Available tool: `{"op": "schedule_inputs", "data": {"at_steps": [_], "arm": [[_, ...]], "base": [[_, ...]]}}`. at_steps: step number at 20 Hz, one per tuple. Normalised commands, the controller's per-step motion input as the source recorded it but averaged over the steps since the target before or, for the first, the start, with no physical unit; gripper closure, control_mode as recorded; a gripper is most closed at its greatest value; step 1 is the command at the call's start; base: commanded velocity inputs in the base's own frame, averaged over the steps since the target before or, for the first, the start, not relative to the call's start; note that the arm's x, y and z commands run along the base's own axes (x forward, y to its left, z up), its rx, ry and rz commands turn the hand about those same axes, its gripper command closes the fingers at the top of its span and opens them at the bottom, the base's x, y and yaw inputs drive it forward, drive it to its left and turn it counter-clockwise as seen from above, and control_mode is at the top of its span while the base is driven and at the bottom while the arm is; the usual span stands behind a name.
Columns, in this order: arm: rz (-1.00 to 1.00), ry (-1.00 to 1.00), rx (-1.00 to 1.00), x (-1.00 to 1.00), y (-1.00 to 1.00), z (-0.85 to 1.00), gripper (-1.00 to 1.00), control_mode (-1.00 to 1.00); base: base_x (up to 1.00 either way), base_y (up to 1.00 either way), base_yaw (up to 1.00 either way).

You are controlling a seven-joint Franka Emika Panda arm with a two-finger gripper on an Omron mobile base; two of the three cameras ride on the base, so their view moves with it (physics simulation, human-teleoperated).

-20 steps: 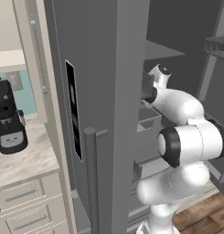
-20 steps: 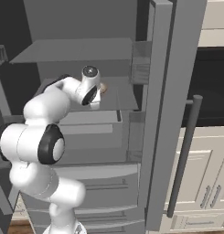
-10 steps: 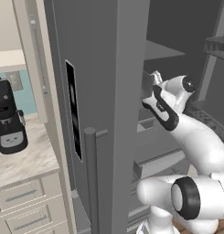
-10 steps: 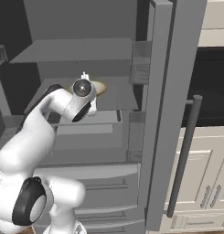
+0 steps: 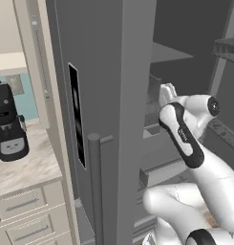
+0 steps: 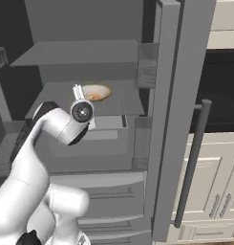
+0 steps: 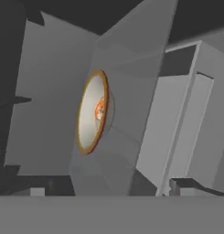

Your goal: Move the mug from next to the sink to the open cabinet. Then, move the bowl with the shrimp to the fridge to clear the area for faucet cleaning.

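Right base view: bowl [image 6: 96, 92] with shrimp [image 6: 94, 96] on fridge [image 6: 113, 103] shelf.

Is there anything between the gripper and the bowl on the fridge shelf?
No. In the right base view, only bare grey shelf separates the gripper from the bowl.

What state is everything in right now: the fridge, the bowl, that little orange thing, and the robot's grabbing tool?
fridge: door open, shelves exposed.
bowl: upright on a fridge shelf, not held.
shrimp: lying inside the bowl.
tool: open, empty, just in front of the bowl and apart from it.
coffee machine: standing upright on the counter beside the fridge.
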Motion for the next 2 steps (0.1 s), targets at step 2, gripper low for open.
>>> {"op": "schedule_inputs", "data": {"at_steps": [2], "arm": [[0.27,-0.21,-0.07,-1.00,0.54,0.00,-1.00,-1.00]], "base": [[0.00,0.00,0.00]]}}
